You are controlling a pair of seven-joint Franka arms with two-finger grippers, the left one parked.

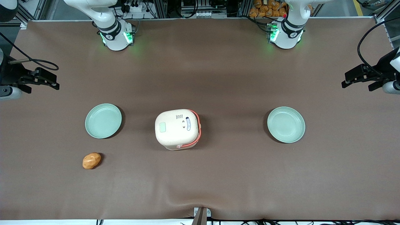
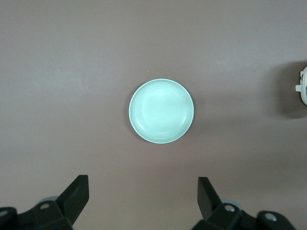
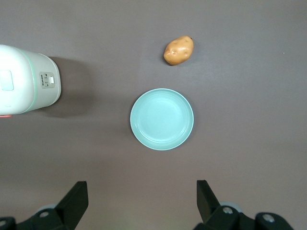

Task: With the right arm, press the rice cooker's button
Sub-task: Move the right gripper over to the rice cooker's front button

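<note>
Nearest front cam: potato (image 1: pixel 91 160), orange-brown, lying on brown bench (image 1: pixel 218 175), toward working arm's end. Also seen in right wrist view (image 3: pixel 179 50), just apart from plate, not touching.

Next row, three items abreast across mid bench. Pale green plate (image 1: pixel 103 121) toward working arm's end, upright, nothing in it; farther from front cam than potato. Same plate centred below wrist cam (image 3: pixel 161 119).

Rice cooker (image 1: pixel 177 128) at mid bench, between the two plates, well apart from each. Cream body, lid closed, coral-orange handle band along edge toward parked arm's end. Pale green rectangular patch on lid top. Small printed markings on lid, not legible. In right wrist view cooker (image 3: pixel 26 79) shows side wall w/ small grey control panel facing plate; button detail too small to tell.

Second pale green plate (image 1: pixel 286 124) toward parked arm's end, nothing in it; seen from left wrist cam (image 2: pixel 161 111).

Pincer (image 1: pixel 43 79) of right arm (image 1: pixel 107 22) high over bench edge at working arm's end, farther from front cam than plate row, well apart from cooker, no contact w/ anything. Fingers (image 3: pixel 74 199) spread wide, nothing between them.

Farthest: arm bases at back edge of bench, green lights on.
</note>
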